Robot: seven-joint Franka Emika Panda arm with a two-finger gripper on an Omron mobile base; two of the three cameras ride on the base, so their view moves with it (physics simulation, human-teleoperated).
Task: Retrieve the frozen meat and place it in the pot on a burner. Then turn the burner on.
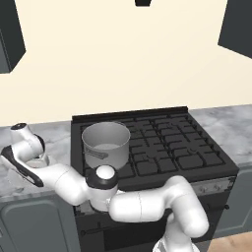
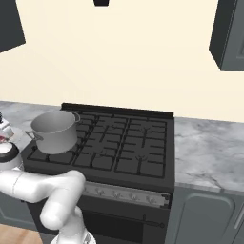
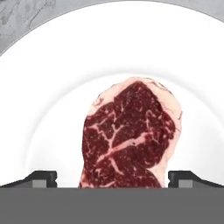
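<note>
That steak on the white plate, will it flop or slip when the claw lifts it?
The frozen meat lies flat and thin on the plate, so it is probably light. If truly frozen, it should stay stiff rather than droop. The plate looks smooth and glossy, so the steak may slide when nudged. The end effector stands open with one fingertip on either side of it.

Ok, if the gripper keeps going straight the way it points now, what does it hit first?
Most likely the frozen meat on the white plate: it lies between the open gripper fingertips. How far off is unclear.
</note>
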